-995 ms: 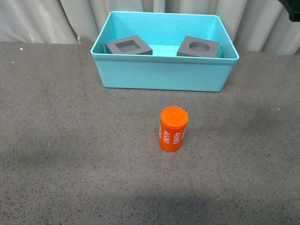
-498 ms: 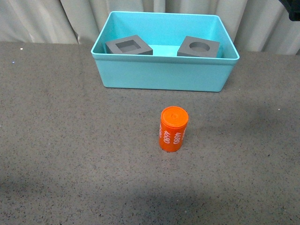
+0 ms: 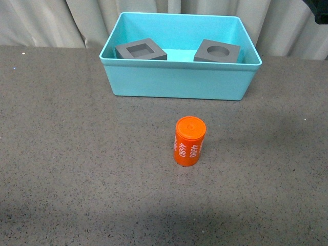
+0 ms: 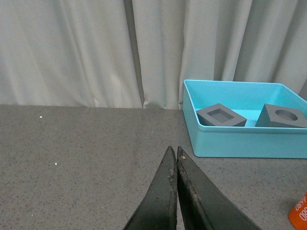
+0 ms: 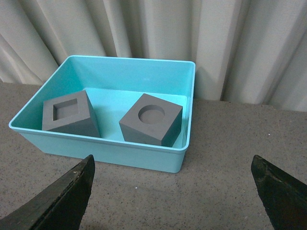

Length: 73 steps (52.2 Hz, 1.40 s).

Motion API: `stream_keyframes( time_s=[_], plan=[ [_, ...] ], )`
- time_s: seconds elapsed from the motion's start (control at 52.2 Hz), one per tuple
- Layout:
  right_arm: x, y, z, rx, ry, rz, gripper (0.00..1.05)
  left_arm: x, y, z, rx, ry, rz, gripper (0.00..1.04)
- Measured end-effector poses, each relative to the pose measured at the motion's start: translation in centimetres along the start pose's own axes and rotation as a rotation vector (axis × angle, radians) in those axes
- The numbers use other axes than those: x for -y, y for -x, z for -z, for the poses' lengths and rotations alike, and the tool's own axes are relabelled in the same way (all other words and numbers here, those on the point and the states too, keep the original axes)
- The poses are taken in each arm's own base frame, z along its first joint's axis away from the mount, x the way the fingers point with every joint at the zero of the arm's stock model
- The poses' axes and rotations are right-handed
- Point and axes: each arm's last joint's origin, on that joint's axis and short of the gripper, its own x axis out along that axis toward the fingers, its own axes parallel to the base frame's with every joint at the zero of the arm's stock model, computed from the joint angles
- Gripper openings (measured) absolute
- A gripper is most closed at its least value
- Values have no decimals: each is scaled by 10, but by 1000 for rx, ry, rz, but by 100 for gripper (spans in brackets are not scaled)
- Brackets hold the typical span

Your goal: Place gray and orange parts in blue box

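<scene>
The orange cylinder (image 3: 189, 141) is standing upright on the surface (image 3: 77, 179), in front of the blue box (image 3: 179, 79) and well apart from its near wall. It is the 1 part waiting outside. The gray cube with the square recess (image 3: 140, 50) and the gray cube with the round recess (image 3: 217, 51) are already lying inside the box, and the second seems to be tilting toward a wall. The left claw (image 4: 173, 151) is pointing out over the surface with its fingers pressed together, holding nothing. The right claw (image 5: 172, 160) is facing the box with its fingers spread wide, also holding nothing.

The main risk is coming from the cylinder's shape. It is tall for its base, so a finger arriving off-centre is likely to be tipping it, and once on its side it would be rolling away across the surface. The left claw, coming in with its fingers pressed together, would be knocking the cylinder rather than straddling it. A grip taken too near the top may be letting it swing or slip. Carried low, it could be catching the box's near rim and shoving the box back. Released over either cube, it might be bouncing or wedging crookedly. The bare floor between the 2 cubes is looking like the safer spot.
</scene>
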Motion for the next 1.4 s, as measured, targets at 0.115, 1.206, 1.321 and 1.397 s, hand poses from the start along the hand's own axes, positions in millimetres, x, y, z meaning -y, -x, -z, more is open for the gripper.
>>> stream_keyframes(
  time_s=[0.115, 1.206, 1.321, 1.397],
  plan=[
    [0, 0, 0, 0, 0, 0, 95, 0, 3, 0, 1, 0, 0, 4],
    [0, 0, 0, 0, 0, 0, 95, 0, 26, 2, -5, 0, 2, 48],
    [0, 0, 0, 0, 0, 0, 95, 0, 26, 2, -5, 0, 2, 70],
    [-2, -2, 0, 61, 88, 17, 95, 0, 26, 2, -5, 0, 2, 88]
  ],
)
